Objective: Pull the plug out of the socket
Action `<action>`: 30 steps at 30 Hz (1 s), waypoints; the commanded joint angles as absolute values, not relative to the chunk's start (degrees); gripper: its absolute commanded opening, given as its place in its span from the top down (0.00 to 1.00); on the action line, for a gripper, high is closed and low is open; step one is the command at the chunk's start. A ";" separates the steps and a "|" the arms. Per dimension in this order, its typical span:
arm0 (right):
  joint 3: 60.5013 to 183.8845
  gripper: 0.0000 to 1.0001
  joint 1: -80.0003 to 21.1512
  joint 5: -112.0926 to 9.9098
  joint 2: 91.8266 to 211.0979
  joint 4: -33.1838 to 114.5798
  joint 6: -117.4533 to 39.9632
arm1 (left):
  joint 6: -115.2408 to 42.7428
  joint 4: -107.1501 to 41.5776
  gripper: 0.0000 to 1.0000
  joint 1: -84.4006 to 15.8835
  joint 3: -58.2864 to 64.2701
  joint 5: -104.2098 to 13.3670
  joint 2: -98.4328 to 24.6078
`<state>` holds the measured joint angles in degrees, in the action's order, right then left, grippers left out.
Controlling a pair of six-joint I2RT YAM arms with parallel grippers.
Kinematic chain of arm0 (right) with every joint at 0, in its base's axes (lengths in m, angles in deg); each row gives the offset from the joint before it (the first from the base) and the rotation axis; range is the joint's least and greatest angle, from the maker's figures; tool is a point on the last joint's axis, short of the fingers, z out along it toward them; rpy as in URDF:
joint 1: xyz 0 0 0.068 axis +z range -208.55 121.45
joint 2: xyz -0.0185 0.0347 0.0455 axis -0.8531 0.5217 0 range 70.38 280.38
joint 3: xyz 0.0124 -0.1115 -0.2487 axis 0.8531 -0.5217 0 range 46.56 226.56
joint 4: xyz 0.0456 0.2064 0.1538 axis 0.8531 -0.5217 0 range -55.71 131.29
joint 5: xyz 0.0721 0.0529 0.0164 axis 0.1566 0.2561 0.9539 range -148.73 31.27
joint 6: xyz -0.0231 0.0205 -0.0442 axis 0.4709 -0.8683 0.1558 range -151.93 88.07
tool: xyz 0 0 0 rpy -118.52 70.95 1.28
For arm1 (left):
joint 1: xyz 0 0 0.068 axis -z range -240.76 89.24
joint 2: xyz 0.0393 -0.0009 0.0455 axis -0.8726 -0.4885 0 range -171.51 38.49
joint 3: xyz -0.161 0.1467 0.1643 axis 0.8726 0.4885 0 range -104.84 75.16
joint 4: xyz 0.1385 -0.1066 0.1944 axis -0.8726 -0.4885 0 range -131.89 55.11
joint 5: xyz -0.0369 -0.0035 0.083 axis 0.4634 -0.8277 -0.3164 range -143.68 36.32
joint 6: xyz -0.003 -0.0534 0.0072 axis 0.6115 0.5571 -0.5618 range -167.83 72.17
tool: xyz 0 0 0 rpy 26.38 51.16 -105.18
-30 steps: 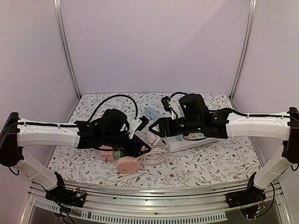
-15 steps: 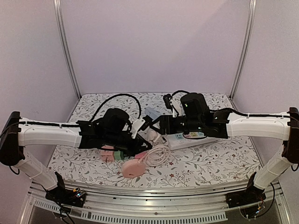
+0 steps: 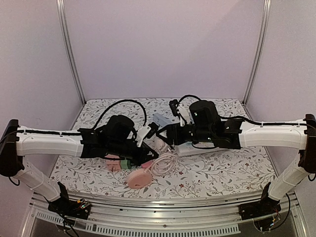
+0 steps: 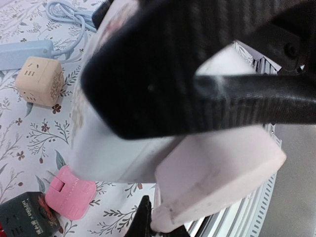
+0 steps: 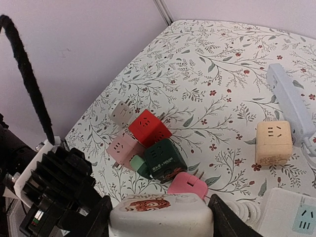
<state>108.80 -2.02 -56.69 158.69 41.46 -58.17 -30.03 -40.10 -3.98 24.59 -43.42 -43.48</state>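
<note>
We hold the light, rigid plug by its cord end in tight-shut left jaws, right jaws part-open gripping the white socket block, expecting stiff friction.

Socket is sitting in the right hand, with the plug butting against it in the left hand. Flat plug is lying on the counter just ahead of the right hand, cube cluster just beyond it, ahead-left. Lone cube is standing ahead-right, just beside the long strip behind it. Second strip is lying right of the hand.
</note>
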 commanded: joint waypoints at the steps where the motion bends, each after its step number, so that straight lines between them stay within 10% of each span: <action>1: 106.95 0.83 -1.85 -64.56 157.32 33.98 -48.93 | -28.97 -37.52 1.00 -5.33 24.94 -45.68 -38.87; 30: 112.28 0.85 -2.51 -76.20 160.42 27.20 -60.97 | -27.70 -39.78 1.00 -6.09 26.73 -46.25 -36.02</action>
<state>114.54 1.06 -69.69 159.83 33.94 -65.60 -28.89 -39.03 -4.84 26.32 -46.02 -39.92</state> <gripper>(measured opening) 0.593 0.046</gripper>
